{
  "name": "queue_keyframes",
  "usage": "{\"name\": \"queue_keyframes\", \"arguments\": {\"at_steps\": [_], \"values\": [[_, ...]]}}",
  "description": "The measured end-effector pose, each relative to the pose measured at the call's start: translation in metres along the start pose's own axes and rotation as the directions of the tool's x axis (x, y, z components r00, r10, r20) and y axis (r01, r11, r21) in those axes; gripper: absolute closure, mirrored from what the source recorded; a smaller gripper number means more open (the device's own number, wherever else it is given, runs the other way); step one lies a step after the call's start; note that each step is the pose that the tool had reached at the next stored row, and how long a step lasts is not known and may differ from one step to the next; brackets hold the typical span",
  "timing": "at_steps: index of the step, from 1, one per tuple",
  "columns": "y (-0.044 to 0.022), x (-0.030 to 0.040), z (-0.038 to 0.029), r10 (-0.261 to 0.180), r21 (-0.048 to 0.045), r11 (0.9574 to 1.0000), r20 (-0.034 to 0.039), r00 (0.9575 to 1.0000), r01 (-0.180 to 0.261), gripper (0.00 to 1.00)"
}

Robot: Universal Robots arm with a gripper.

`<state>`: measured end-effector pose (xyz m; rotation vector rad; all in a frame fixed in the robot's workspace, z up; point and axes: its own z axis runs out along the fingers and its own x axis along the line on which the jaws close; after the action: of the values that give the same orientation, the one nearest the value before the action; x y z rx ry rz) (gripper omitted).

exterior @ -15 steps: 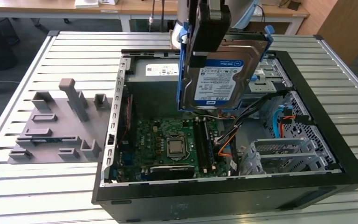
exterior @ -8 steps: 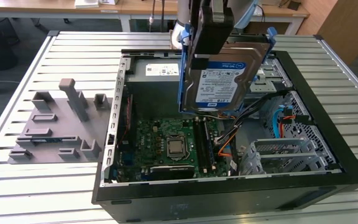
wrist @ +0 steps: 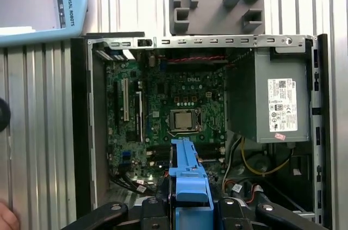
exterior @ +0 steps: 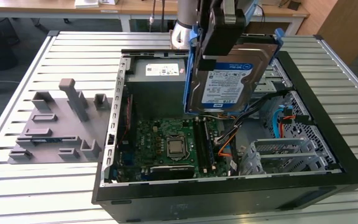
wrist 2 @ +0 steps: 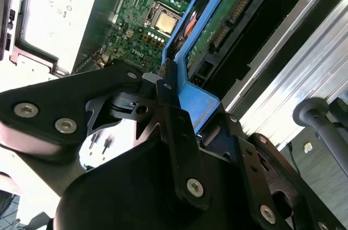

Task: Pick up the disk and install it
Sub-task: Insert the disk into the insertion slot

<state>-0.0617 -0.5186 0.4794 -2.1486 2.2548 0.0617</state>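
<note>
One tool [exterior: 221, 46] clamped on disk [exterior: 229, 86], over open PC case [exterior: 229, 200]

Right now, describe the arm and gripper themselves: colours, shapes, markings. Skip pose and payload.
The gripper is matte black, built from flat, angular linkage plates joined with silver screws. The arm is a smooth silver-grey tube; in the first wrist view a joint cap is light blue with dark printed lettering.
</note>
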Motion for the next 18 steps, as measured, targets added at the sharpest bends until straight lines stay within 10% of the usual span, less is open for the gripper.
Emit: {"name": "queue_keyframes", "arguments": {"at_steps": [18], "values": [[-0.0023,0.0173,-0.0003,0.0,0.0,1.0,-0.0008,1.0,0.0,0.63]]}}
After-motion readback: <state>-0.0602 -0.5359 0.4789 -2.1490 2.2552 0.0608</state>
